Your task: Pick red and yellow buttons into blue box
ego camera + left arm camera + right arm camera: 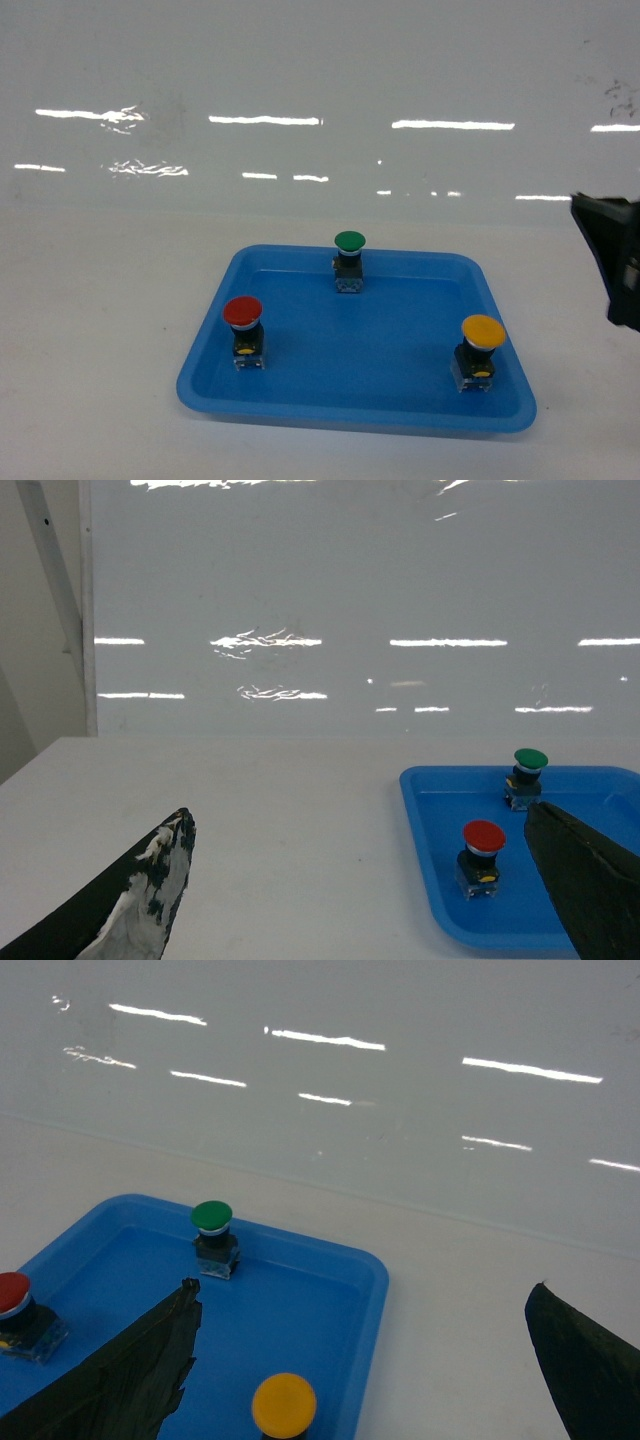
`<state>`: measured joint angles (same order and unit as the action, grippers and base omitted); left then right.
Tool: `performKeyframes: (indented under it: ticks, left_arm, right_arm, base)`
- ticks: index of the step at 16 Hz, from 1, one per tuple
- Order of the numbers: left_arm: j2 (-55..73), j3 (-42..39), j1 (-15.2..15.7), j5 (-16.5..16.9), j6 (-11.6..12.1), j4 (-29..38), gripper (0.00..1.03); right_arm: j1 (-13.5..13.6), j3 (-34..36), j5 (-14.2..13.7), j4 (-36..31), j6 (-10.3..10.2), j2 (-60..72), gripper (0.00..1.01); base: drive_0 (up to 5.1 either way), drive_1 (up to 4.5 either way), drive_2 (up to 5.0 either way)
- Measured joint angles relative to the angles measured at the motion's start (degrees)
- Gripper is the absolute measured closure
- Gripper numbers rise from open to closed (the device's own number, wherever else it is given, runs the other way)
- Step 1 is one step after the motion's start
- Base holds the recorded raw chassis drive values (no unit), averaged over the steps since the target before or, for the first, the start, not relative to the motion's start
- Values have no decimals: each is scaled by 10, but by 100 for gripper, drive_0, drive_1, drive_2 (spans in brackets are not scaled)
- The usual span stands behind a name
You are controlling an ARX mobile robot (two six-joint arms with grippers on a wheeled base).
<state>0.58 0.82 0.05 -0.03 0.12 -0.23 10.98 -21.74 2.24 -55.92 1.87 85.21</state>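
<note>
White tabletop [90,300] against glossy white wall, shallow blue plastic tray [400,335] holding upright red-capped push-button [244,330] left, yellow-capped push-button [478,351] right, green-capped push-button [349,261] behind, left gripper [365,880] and right gripper [365,1355] both spread wide, empty.

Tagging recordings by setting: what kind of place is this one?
Probably a lab or test bench: a bare white table against a glossy white wall reflecting strip lights, with only a blue tray of push-buttons.

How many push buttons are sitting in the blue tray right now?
3, all upright in the blue tray: the red button front left, the green button at the back middle, the yellow button front right. None looks hidden.
</note>
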Motion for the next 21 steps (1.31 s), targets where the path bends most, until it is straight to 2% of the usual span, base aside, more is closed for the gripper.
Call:
performKeyframes:
  ticks: [3,6,11,19,21]
  left_arm:
    - [0,0,0,0,0,0,5]
    - [0,0,0,0,0,0,5]
    - [0,0,0,0,0,0,5]
    - [0,0,0,0,0,0,5]
    - [0,0,0,0,0,1,5]
  right_arm:
    - [21,-68,4,1,0,128,3]
    - [19,-96,8,-11,14,171,3]
    - [13,-112,12,11,42,188,3]
    - [13,-115,12,17,47,179,3]
    - [4,-146,15,17,47,230,3]
  base:
    - [0,0,0]
    - [0,0,0]
    - [0,0,0]
    - [0,0,0]
    - [0,0,0]
